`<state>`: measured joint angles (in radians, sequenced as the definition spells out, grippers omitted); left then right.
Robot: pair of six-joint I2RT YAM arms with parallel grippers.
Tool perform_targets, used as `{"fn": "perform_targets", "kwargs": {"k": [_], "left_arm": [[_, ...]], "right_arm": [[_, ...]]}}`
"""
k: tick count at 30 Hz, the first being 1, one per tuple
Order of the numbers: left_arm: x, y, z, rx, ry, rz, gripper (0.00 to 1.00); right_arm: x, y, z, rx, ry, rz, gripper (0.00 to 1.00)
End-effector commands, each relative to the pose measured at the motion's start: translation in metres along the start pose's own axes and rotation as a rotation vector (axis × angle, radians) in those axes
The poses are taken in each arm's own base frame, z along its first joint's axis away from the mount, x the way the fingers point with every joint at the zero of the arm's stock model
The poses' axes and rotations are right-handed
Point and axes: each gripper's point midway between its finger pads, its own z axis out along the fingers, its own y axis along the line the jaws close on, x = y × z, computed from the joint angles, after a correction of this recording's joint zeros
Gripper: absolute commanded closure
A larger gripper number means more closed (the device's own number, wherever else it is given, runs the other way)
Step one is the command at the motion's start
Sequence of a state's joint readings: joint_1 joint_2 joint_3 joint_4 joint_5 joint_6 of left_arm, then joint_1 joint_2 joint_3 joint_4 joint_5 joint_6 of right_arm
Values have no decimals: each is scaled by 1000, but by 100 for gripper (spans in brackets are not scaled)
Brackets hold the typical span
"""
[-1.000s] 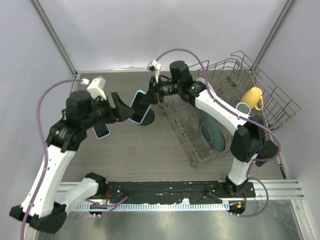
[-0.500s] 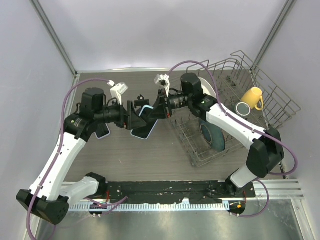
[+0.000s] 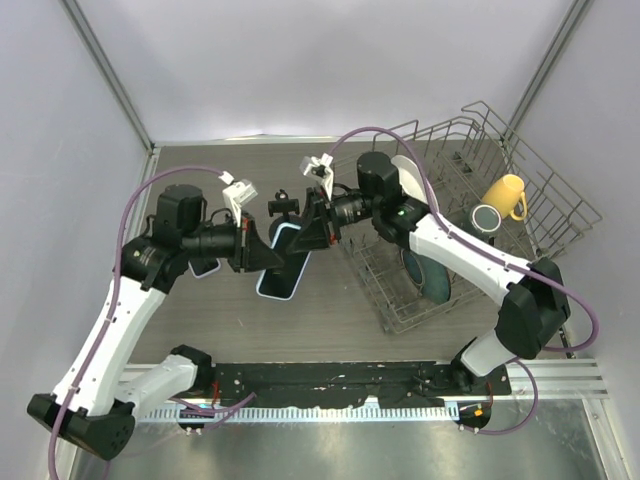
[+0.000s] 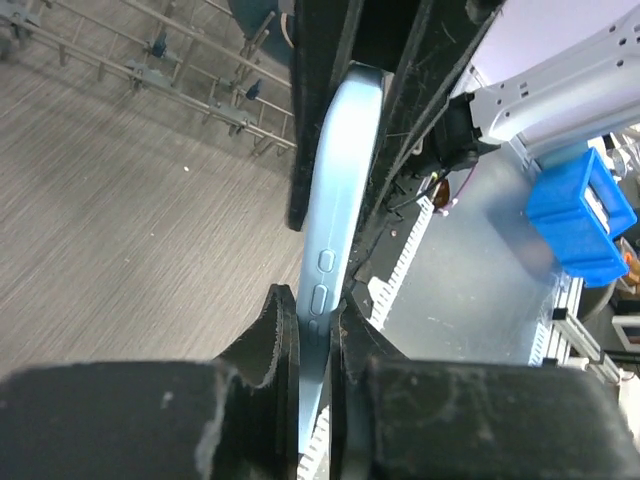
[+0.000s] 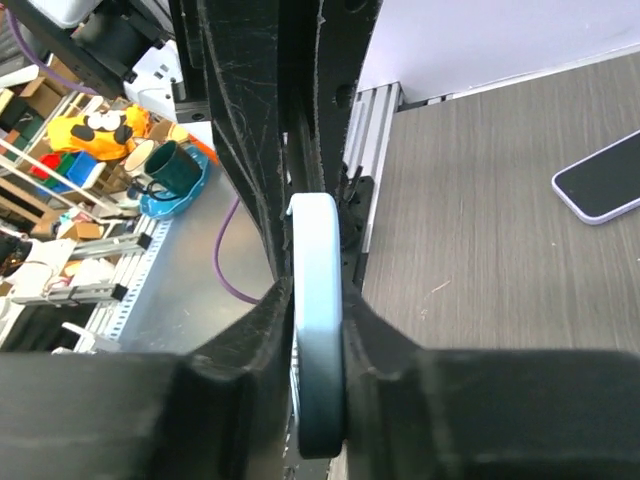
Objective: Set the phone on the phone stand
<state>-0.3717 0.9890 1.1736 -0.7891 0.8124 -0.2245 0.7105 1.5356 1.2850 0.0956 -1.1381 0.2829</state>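
The phone [image 3: 280, 277], black screen with a pale blue case, hangs tilted above the table between both arms. My left gripper [image 3: 262, 252] is shut on its left edge; in the left wrist view the blue case [image 4: 335, 200] is pinched between that gripper's [image 4: 315, 312] jaws. My right gripper [image 3: 312, 232] holds the opposite end, and the right wrist view shows the phone's rim [image 5: 316, 300] pressed between its [image 5: 318, 292] jaws. The phone stand's black clamp head [image 3: 284, 207] shows, just behind the phone. Its base is partly hidden.
A second phone [image 3: 207, 267] lies flat under my left arm, also seen as the phone on the table [image 5: 600, 180]. A wire dish rack [image 3: 470, 200] at the right holds a yellow mug [image 3: 505, 195], a teal plate [image 3: 425, 268] and a white plate [image 3: 410, 185].
My left gripper has closed on the phone's free end. Both arms have carried the phone toward the near side, away from the stand's head.
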Motion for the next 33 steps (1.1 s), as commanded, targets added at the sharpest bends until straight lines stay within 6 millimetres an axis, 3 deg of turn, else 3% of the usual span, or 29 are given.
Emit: {"fn": "perform_targets", "kwargs": {"k": [1,2,4,5,7,8,11,12,15,18,20,27,30,31,32,33], "left_arm": [[-32,-10,-20,-96,-136,22,100],[-40,-12,-26,-116,-180,31,100],[-65,-33,-47,-120,-327,77,100],[-73,-35,-53,-136,-376,89,100],[-86,-52,-72,-130,-481,130,100],[-92,-51,-80,-168,-525,134,100],[-102,-50,-105,-265,-625,160,100],[-110,-41,-118,-349,-688,145,100],[-121,-48,-139,-376,-797,147,100],[-129,-65,-135,-279,-817,132,100],[-131,-70,-129,-224,-809,108,100],[-134,-76,-115,-125,-802,75,100],[-134,-77,-107,-94,-776,59,100],[-130,-73,-102,-97,-744,42,100],[-131,-76,-104,-103,-732,37,99],[-132,-68,-99,-132,-704,26,91]], "right_arm": [[-70,14,14,72,-200,-181,60],[-73,5,16,103,-225,-160,38],[-80,2,20,93,-277,-119,26],[-78,-4,24,85,-287,-82,24],[-88,2,29,25,-333,-30,23],[-84,-3,34,5,-334,-1,22],[-89,14,40,-99,-371,8,18],[-89,16,41,-119,-383,-3,18],[-88,24,50,-151,-381,-2,19],[-87,33,61,-182,-377,-5,26],[-89,39,63,-197,-390,-5,37],[-99,65,50,-255,-458,-26,60],[-100,67,48,-247,-457,-42,93],[-99,67,48,-243,-456,-46,100],[-96,67,48,-240,-444,-48,100],[-95,65,48,-231,-439,-78,100]]}}
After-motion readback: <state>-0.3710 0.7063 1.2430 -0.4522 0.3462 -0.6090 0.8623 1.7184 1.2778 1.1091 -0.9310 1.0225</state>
